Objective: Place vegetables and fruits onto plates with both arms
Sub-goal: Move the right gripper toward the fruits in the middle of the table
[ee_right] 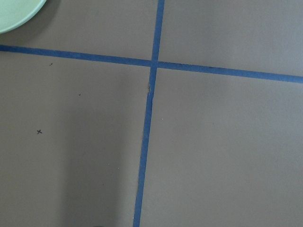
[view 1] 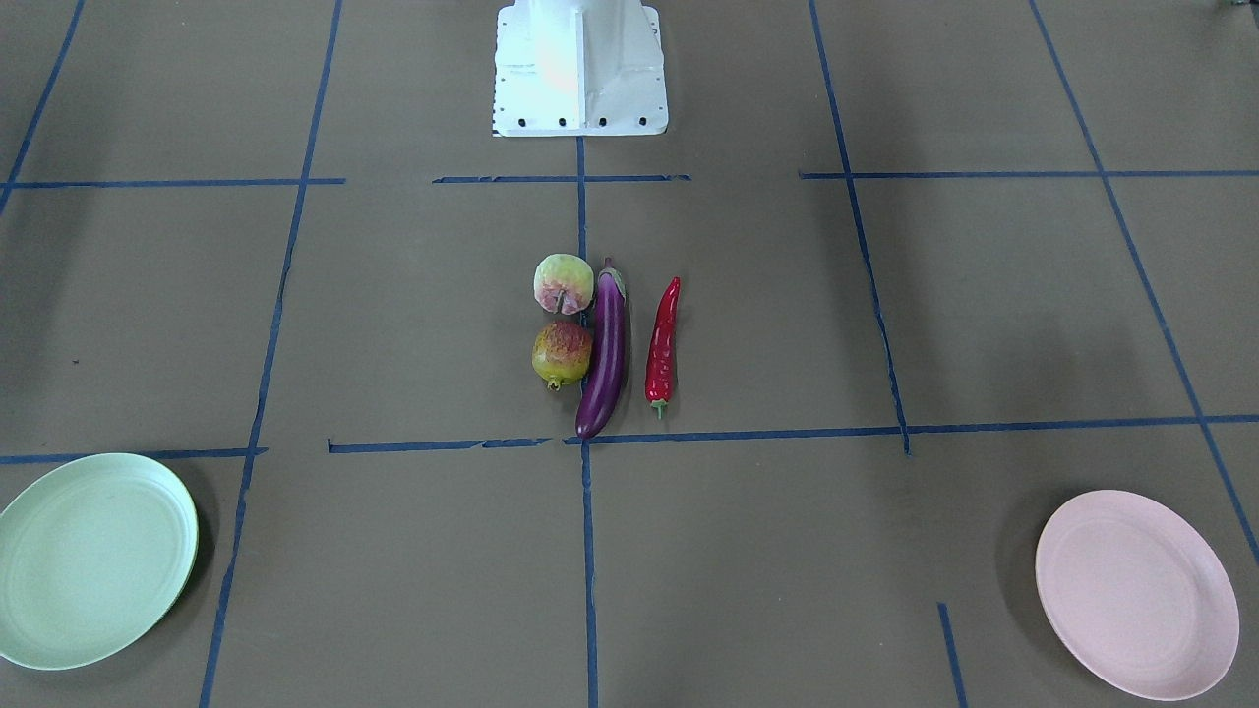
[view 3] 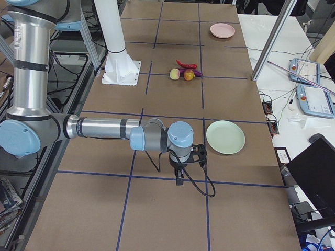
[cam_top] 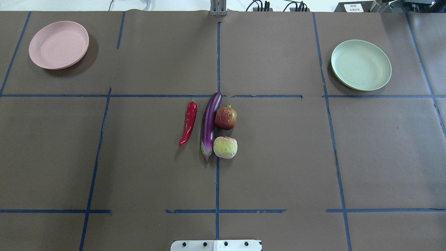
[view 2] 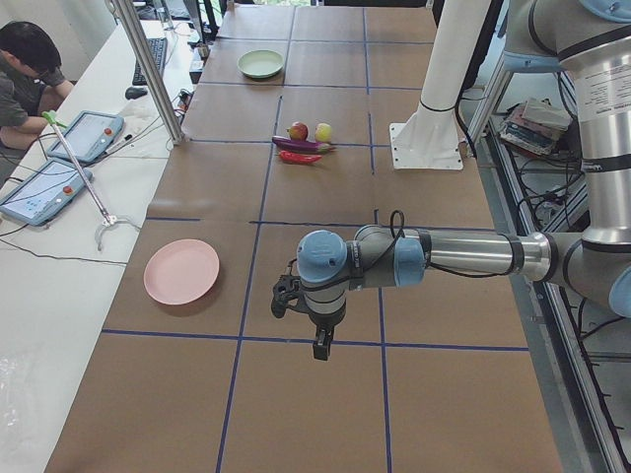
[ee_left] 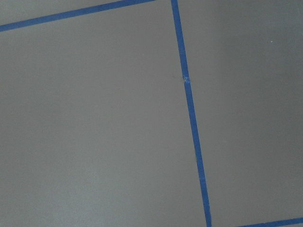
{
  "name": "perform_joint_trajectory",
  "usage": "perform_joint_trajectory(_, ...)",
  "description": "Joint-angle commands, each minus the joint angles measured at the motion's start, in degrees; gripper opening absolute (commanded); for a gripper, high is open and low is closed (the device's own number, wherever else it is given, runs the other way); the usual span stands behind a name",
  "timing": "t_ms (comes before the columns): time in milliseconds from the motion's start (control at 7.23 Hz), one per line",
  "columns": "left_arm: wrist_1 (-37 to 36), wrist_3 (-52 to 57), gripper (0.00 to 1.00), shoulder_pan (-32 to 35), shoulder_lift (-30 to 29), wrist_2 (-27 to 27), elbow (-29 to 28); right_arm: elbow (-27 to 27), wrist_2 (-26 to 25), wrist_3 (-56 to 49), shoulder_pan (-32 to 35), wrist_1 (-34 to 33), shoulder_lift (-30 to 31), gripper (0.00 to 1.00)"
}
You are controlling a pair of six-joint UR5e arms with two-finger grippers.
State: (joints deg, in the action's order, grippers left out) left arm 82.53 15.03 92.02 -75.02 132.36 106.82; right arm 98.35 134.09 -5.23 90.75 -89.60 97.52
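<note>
The purple eggplant (cam_top: 209,127), red chili pepper (cam_top: 188,122), pomegranate (cam_top: 225,118) and peach (cam_top: 225,147) lie close together at the table's middle. The pink plate (cam_top: 59,44) sits far left and the mint green plate (cam_top: 361,65) far right; both are empty. My left gripper (view 2: 321,345) shows only in the exterior left view, hovering over bare table beside the pink plate (view 2: 181,271). My right gripper (view 3: 179,179) shows only in the exterior right view, near the green plate (view 3: 225,137). I cannot tell whether either is open or shut.
The white base block (view 1: 580,69) stands at the robot's side of the table. Blue tape lines grid the brown surface. A metal pole (view 2: 148,69), tablets (view 2: 89,133) and a seated operator (view 2: 25,79) are along the far side. The green plate's edge (ee_right: 14,14) shows in the right wrist view.
</note>
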Motion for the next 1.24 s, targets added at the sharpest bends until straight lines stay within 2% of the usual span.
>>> perform_joint_trajectory(0, 0.00, 0.08, 1.00, 0.00, 0.13, 0.00, 0.49, 0.00, 0.82, 0.13, -2.40, 3.70, -0.22, 1.00)
perform_joint_trajectory(138, 0.00, 0.08, 1.00, 0.00, 0.13, 0.09, 0.40, 0.00, 3.26, 0.22, -5.55, 6.87, -0.83, 1.00)
perform_joint_trajectory(277, 0.09, 0.08, 1.00, 0.00, 0.13, 0.09, 0.49, 0.09, 5.20, 1.36, -7.67, 7.42, -4.06, 1.00)
perform_joint_trajectory(830, 0.09, -0.01, 1.00, -0.35, 0.05, 0.18, 0.14, 7.46, 3.65, 30.37, -25.05, 7.78, -20.57, 1.00)
perform_joint_trajectory(1106, 0.18, -0.01, 1.00, -0.35, 0.05, 0.71, 0.23, 9.22, -7.99, 51.80, -40.04, 7.78, -29.28, 1.00)
